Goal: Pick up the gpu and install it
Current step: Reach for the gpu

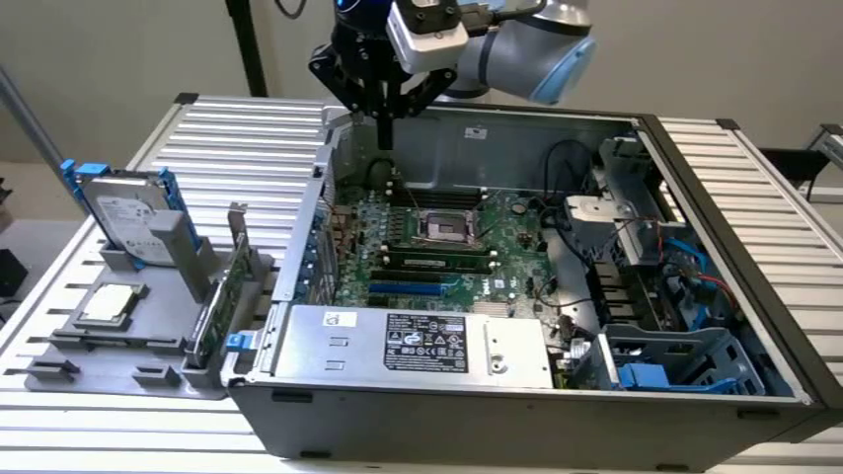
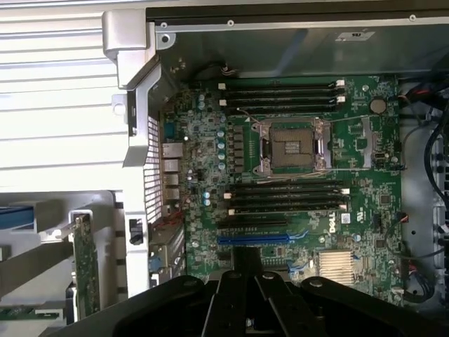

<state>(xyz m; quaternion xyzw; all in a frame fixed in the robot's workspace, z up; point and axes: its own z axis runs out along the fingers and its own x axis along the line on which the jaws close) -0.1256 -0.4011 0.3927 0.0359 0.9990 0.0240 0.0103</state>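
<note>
Mostly edge-on gpu [image 1: 217, 296], face hidden; tool [image 1: 386, 141] closed, empty.

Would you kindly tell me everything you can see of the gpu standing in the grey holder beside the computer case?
The gpu is a thin flat card with a green circuit board and a silver metal end bracket. It stands on edge, slotted in the grey holder, close beside the open computer case. Only the holder seems to touch it; the shut pincer hangs apart, above the case.
</note>
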